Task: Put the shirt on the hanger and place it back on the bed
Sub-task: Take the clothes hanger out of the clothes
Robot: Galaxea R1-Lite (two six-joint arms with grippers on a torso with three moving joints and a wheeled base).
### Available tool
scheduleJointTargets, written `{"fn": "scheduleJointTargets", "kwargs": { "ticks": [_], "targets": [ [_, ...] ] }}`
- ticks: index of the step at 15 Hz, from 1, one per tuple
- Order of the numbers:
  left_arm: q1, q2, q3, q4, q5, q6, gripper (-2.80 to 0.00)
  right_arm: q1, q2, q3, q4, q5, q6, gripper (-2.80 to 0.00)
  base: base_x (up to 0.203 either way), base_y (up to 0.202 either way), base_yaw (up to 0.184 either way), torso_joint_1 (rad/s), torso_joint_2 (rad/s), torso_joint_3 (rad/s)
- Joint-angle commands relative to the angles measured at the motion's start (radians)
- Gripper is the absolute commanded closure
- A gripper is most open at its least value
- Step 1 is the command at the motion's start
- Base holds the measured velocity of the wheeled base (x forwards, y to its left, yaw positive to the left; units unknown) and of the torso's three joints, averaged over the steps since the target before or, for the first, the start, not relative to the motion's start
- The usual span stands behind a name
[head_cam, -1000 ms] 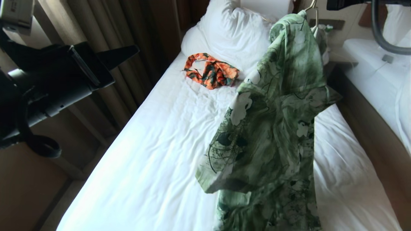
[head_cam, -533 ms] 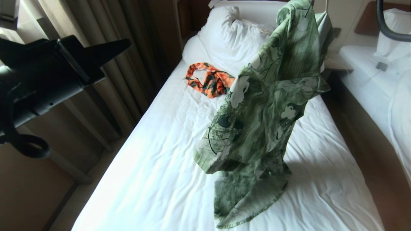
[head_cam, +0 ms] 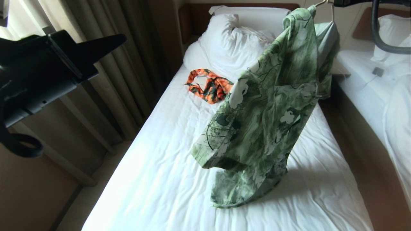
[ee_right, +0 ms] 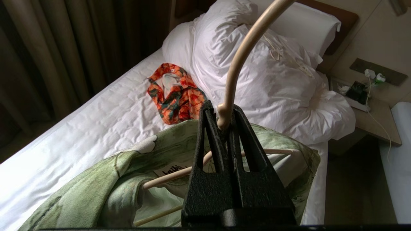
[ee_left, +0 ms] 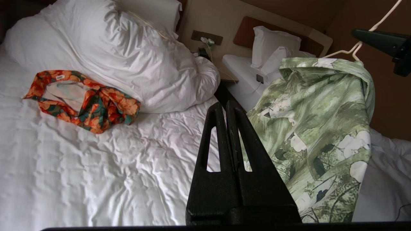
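A green flowered shirt (head_cam: 273, 106) hangs on a cream hanger (ee_right: 237, 64) above a white bed (head_cam: 154, 179).
The right gripper (ee_right: 221, 123), high at the far right, pinches the hanger's neck; the shirt's hem brushes the sheet. The left gripper (ee_left: 228, 107), fingers pressed together and empty, hovers at the left. An orange garment (head_cam: 208, 85) lies near the pillow (head_cam: 231, 41).
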Motion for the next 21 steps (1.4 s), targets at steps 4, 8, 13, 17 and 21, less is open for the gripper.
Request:
{"fn": "scheduleJointTargets", "kwargs": {
  "ticks": [4, 8, 13, 17, 21],
  "targets": [
    [0.0, -0.008, 0.001, -0.004, -0.004, -0.002, 0.0, -0.026, -0.008, 0.032, -0.003, 0.0, -0.001, 0.0, 0.0, 0.0, 0.0, 0.148, -0.34, -0.198],
    [0.0, -0.014, 0.001, -0.004, -0.004, -0.003, 0.0, -0.052, -0.012, 0.062, 0.0, 0.015, 0.012, 0.0, 0.0, 0.0, 0.0, 0.045, -0.12, -0.063],
    [0.0, -0.021, -0.001, 0.0, -0.006, -0.002, 0.0, -0.049, 0.029, 0.035, 0.021, -0.086, 0.048, 0.0, 0.0, 0.0, 0.0, 0.0, 0.0, 0.0],
    [-0.005, -0.015, -0.002, 0.007, -0.005, 0.001, 0.0, -0.043, 0.092, -0.059, 0.017, -0.268, 0.061, 0.0, 0.0, 0.0, 0.0, 0.0, 0.0, 0.0],
    [-0.061, 0.049, -0.002, 0.067, 0.003, 0.018, 0.0, -0.039, 0.111, -0.077, 0.024, -0.316, 0.06, 0.0, 0.0, 0.0, 0.0, 0.0, 0.0, 0.0]
  ]
}}
